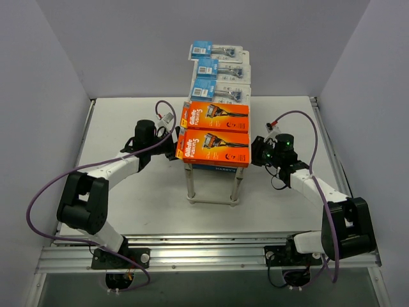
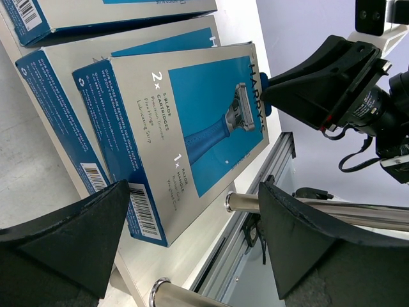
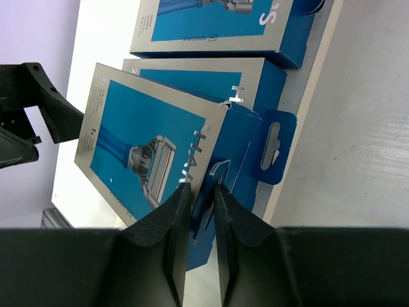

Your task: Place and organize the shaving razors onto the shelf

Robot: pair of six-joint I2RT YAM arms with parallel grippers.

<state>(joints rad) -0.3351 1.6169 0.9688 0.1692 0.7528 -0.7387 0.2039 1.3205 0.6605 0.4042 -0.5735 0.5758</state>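
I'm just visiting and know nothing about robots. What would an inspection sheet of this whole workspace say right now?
Surface: white table, with the shelf standing mid-table.
Job's things: three blister packs and two orange Gillette Fusion5 boxes on the top tier; three blue Harry's boxes below, the nearest Harry's box overlapping its neighbour.
Clutter: nothing seen.
Hands: left hand open, holding nothing; right hand shut on the nearest Harry's box.
Cables: purple cables loop out on the left and right.
Surroundings: pale walls, metal rail at the near edge.
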